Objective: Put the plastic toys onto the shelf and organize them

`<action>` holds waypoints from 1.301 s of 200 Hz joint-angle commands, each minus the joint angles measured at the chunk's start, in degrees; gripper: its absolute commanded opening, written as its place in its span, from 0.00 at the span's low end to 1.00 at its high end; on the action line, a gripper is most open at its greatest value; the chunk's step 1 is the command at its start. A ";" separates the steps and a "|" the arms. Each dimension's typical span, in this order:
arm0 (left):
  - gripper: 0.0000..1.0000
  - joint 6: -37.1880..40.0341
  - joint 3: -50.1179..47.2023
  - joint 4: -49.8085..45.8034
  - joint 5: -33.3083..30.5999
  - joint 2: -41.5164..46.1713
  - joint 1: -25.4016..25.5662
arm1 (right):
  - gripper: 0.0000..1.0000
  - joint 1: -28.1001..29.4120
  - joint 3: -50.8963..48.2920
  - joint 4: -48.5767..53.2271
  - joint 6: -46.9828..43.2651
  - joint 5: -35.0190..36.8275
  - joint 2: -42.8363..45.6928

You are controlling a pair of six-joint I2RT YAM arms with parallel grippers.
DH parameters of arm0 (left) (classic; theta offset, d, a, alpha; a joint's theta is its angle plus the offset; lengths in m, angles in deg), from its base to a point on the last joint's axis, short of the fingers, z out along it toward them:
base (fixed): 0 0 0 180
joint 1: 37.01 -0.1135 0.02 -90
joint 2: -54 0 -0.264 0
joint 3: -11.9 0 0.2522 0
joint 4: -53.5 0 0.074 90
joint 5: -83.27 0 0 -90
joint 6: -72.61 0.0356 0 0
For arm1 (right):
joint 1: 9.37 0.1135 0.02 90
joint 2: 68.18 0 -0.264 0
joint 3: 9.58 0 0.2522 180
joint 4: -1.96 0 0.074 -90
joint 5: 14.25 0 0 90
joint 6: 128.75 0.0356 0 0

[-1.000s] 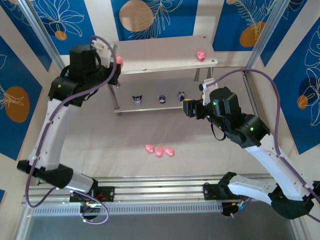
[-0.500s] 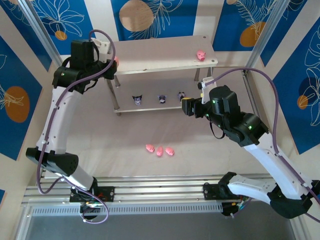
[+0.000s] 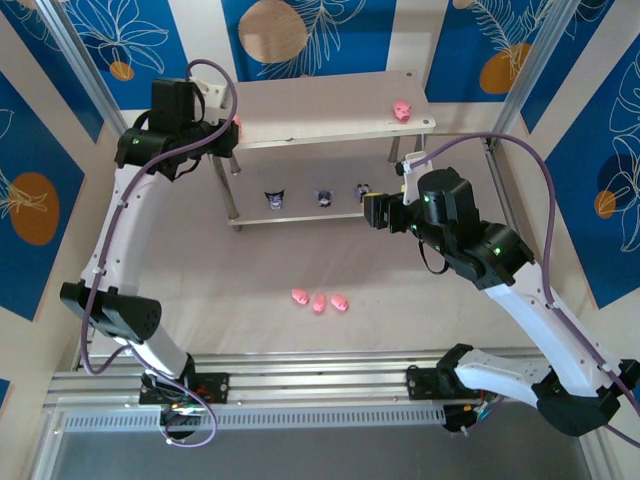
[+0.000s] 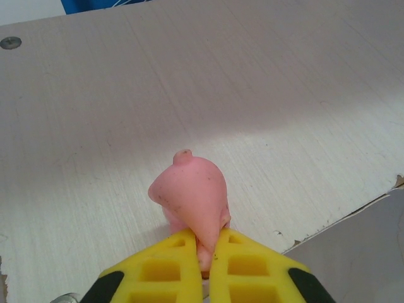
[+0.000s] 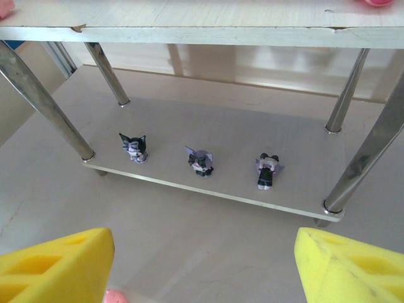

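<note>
Hovering at the shelf (image 3: 330,105) corner overhead, the left gripper (image 3: 233,124) is pinching a pink pig (image 4: 189,192) on the top board in its wrist view, while the right gripper (image 5: 202,265) is gaping toward three dark figurines (image 5: 201,161) on the lower board.

A two-tier shelf (image 3: 320,100) of pale beige boards on thin silver legs stands at the far side of the table (image 3: 230,290). Its lower board carries three dark purple-black figurines with pale faces, upright in a row: left (image 5: 134,148), middle (image 5: 201,161) and right (image 5: 267,170). On the top board, one pink pig (image 3: 402,110) sits near the right front corner. A second pink pig (image 4: 189,189) is at the left end close to the front edge, its base pinched between the yellow fingers of the left gripper (image 4: 205,243). Three more pink pigs (image 3: 319,301) lie side by side in a short row on the table, well in front of the shelf.
</note>
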 commanded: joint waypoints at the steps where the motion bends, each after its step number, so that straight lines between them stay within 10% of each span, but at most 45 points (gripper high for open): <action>1: 0.14 -0.36 1.05 0.60 -0.96 -0.39 -0.83 | 0.76 -0.56 0.42 -1.48 -0.23 -1.35 0.51; 260: 0.52 -1.46 2.46 4.89 -3.55 -0.21 -1.86 | 0.77 -3.15 -0.23 -1.16 0.71 -3.39 0.33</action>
